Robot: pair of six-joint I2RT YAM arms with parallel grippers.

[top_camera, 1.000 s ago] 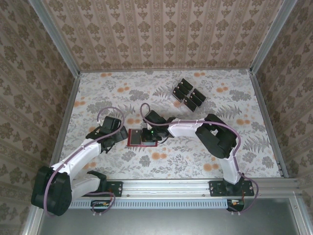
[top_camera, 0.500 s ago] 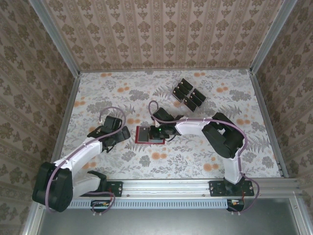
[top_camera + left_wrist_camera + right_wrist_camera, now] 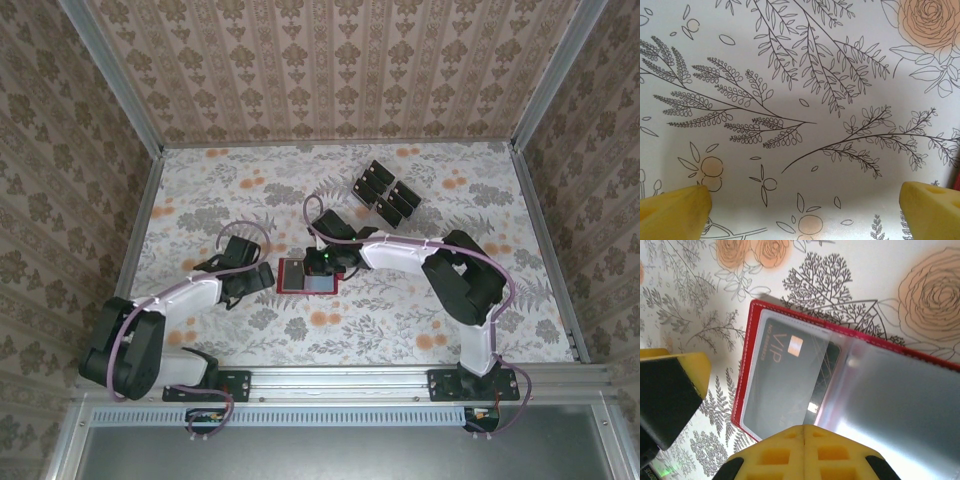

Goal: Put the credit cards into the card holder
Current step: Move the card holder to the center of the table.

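**With one card partly tucked in, the wallet has slid to the right**

As the right arm worked over the last second, the red wallet (image 3: pixel 308 277) moved a little to the right across the flowered table (image 3: pixel 200 200). It now lies open and flat in the middle of it. The right gripper (image 3: pixel 325 262) has travelled with it and sits over the wallet's far edge.

In the right wrist view, a black card (image 3: pixel 790 375) marked VIP lies under the clear sleeve on one side of the wallet (image 3: pixel 747 365). The right gripper (image 3: pixel 804 432) has its fingers pressed together with nothing between them.

The left arm has swung its elbow forward and to the right. The left gripper (image 3: pixel 250 280) is just left of the wallet, and the left wrist view shows its jaws (image 3: pixel 804 207) wide apart over bare cloth.

This card still sticks out of its sleeve, so that part of the job isn't done. The remaining cards (image 3: pixel 385 192) stand in the clear rack well behind the wallet, and fetching one of them probably comes later.
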